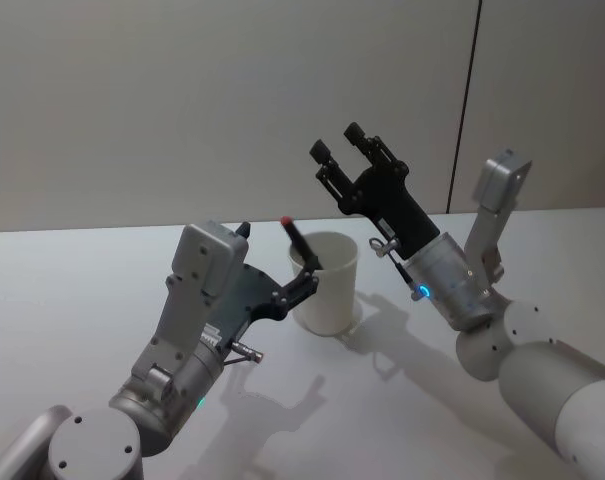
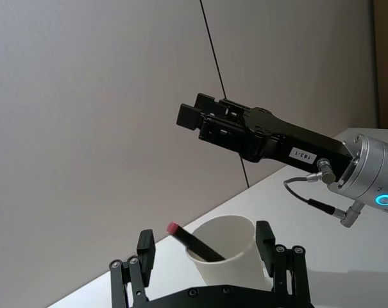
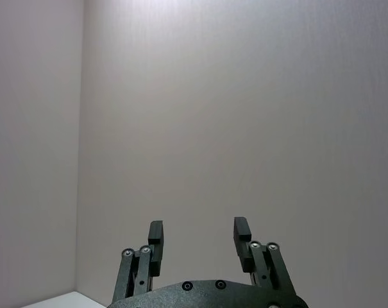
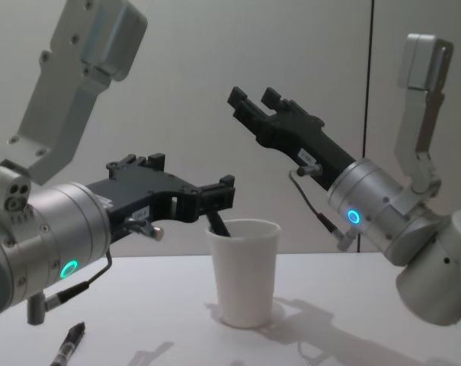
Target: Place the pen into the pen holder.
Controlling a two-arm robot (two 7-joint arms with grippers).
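Nearest, left gripper (image 2: 205, 244): spread wide, empty, just beside the cup's rim.
Pen (image 1: 300, 243): leaning inside the cup, red end sticking out.
Cup (image 1: 327, 295): upright, near the middle of the desk (image 1: 82, 290).
Right gripper (image 1: 338, 141): raised above and beyond the cup, wide, empty.

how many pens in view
2: a black pen with a red tip leaning inside the white paper cup, and a dark pen lying on the table, near left. The cup could hide more.
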